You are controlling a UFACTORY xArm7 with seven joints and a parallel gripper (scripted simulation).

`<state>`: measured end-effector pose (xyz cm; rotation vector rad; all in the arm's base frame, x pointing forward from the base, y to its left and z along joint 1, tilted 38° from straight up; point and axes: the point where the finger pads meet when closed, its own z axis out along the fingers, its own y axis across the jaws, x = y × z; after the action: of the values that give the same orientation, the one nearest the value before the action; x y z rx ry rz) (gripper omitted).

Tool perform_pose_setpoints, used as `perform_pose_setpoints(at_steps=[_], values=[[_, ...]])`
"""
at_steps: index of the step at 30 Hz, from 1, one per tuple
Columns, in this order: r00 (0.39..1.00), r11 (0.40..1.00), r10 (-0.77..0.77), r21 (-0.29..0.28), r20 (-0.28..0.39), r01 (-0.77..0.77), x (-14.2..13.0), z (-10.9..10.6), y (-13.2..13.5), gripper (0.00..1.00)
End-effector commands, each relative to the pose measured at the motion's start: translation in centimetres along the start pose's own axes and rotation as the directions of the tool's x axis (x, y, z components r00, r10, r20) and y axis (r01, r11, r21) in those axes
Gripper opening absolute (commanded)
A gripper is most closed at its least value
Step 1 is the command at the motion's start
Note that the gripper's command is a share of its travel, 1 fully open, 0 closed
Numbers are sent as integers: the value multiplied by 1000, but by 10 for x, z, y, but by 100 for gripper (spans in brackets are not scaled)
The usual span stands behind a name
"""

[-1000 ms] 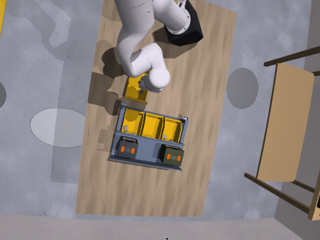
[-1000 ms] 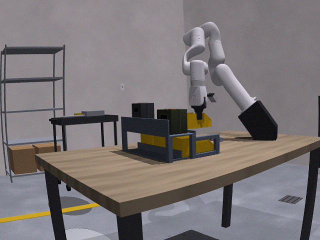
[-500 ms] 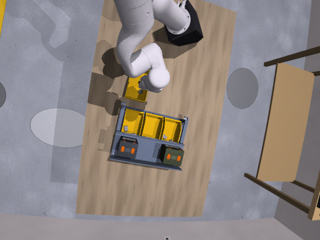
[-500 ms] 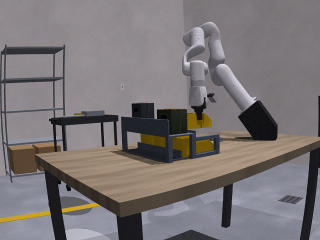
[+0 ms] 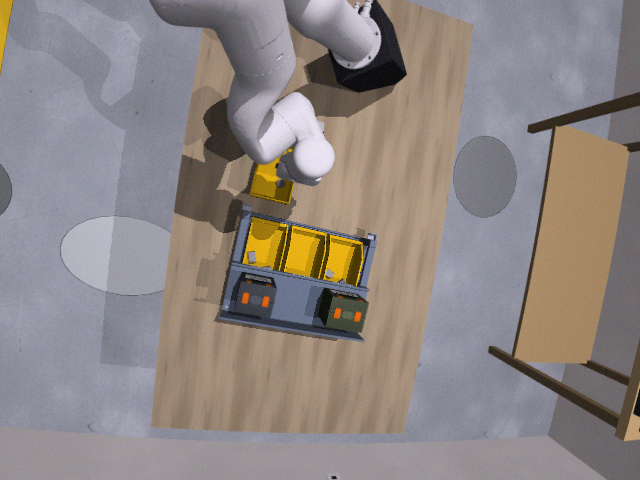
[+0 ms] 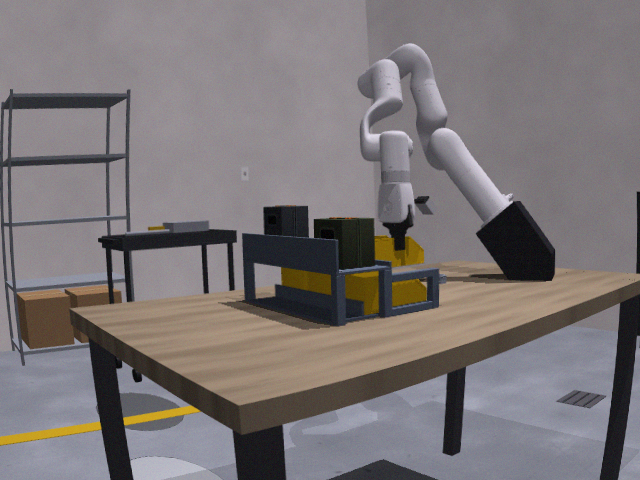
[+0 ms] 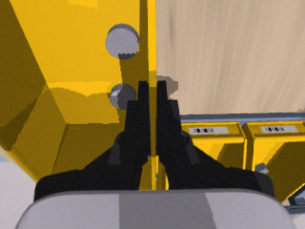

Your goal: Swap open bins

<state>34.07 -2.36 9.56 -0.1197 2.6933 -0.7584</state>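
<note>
Yellow open bin (image 5: 262, 188) (image 6: 414, 253) (image 7: 78, 52), one: raised above the table (image 5: 289, 382) (image 6: 206, 351) (image 7: 229, 57), two round grey parts (image 7: 122, 42) inside. Pincer (image 5: 281, 169) (image 6: 399, 246) (image 7: 152, 96): clenched on its side wall. From above, blue-grey shelf (image 5: 297, 324) (image 6: 385, 291) (image 7: 214, 116) toward half past five, three yellow bins seated; empty middle bin (image 5: 305, 251). From that: dark grey case (image 5: 255, 297) (image 6: 285, 221), seven o'clock; green case (image 5: 343, 312) (image 6: 344, 242), five.

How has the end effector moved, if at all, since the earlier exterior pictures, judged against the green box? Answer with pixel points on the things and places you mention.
Yes: the end effector (image 5: 297, 177) (image 6: 399, 248) (image 7: 152, 96) has moved down, its fingertips now lower against the green box (image 5: 343, 314) (image 6: 343, 243).
</note>
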Motion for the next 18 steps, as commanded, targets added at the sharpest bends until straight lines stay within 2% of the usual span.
perform_pose_setpoints(at_steps=[1,11,18], values=[[1000,1000,1,9,10,-1,-3,10,0,0],[1000,1000,1,9,10,-1,-3,37,0,0],[1000,1000,1,9,10,-1,-3,45,0,0]])
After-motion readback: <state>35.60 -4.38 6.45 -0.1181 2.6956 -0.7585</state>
